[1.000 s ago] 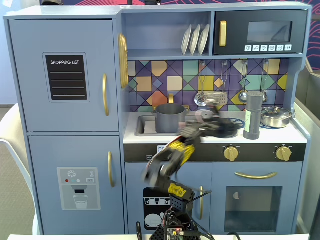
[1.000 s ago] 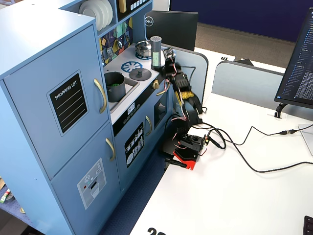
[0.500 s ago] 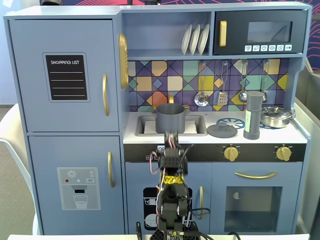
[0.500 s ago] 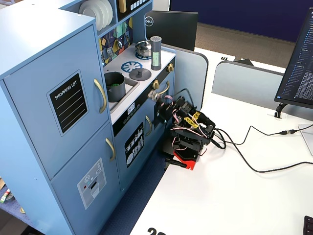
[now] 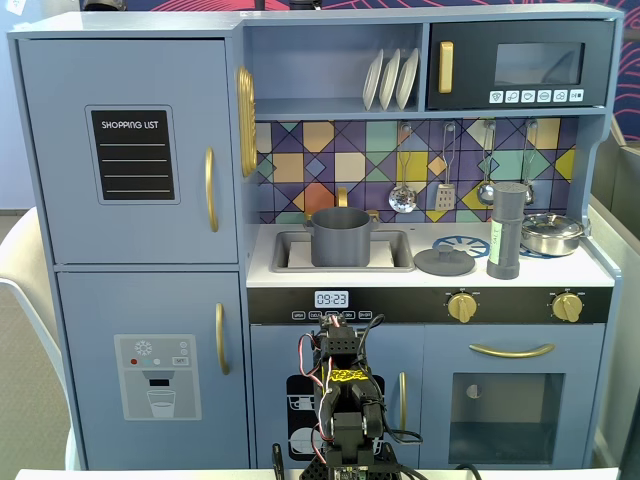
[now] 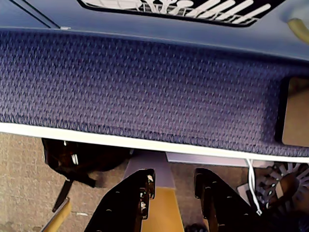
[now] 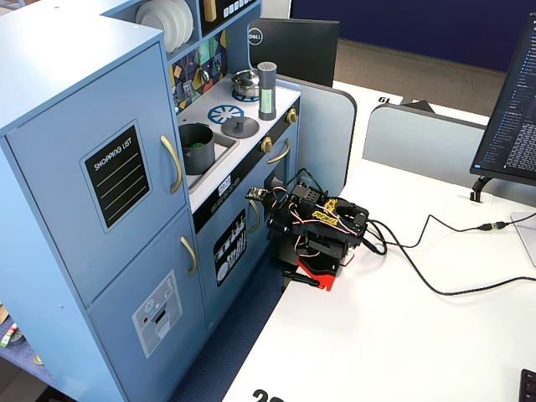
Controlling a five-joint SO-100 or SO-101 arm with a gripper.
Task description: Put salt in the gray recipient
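Both fixed views show one toy kitchen with one salt shaker (image 5: 507, 231) standing upright on the worktop at the right in the front view, just beside one flat gray lid (image 5: 444, 261) and near one shiny steel pan (image 5: 551, 234). One gray pot (image 5: 341, 236) sits in the sink (image 5: 294, 254), well apart from the shaker; from the side view (image 7: 195, 147) something green shows inside it. Three white plates (image 5: 390, 78) stand on the upper shelf, and two gold knobs (image 5: 462, 306) sit on the front panel. One arm (image 7: 314, 226) is folded low over its base on the white desk (image 7: 402, 327), below the worktop. Seen from the wrist camera, the tool (image 6: 174, 180) has its two dark fingers (image 6: 137, 193) slightly apart with nothing between them, pointing at blue carpet (image 6: 145, 87).
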